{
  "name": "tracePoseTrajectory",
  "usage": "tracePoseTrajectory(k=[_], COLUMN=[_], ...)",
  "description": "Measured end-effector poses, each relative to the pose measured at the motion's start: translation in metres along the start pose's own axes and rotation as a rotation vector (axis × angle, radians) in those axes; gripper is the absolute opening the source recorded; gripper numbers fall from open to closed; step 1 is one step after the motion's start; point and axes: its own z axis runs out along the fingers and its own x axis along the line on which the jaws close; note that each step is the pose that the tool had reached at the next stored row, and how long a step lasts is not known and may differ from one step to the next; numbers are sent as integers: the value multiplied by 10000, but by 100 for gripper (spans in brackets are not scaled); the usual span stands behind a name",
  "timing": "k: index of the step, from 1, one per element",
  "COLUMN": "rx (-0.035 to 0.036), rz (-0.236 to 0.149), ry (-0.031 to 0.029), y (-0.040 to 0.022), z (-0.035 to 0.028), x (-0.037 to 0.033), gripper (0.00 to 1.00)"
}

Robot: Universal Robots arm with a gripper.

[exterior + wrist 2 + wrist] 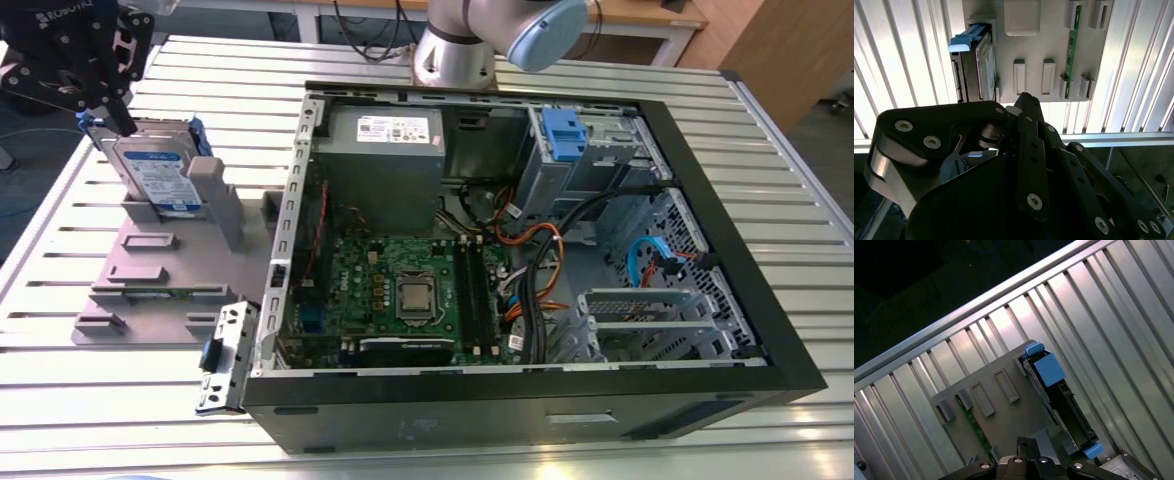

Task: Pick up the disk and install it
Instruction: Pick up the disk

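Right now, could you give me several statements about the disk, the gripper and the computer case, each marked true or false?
1. The disk stands on edge in the grey holder. True.
2. The disk is already installed inside the computer case. False: it is outside the case, in the holder on the exterior view's left.
3. The gripper is at the disk's upper end. True.
4. The case is closed by a side panel. False: it lies open, and the motherboard can be seen inside.
5. A narrow green circuit board sits in the same holder as the disk. True.
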Motion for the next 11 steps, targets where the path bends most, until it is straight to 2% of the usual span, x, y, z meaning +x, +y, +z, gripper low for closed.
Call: tracePoseTrajectory(k=[11], rx=[6], rz=[-63], ry=[8], y=[0], z=[0], x=[0], gripper=[11])
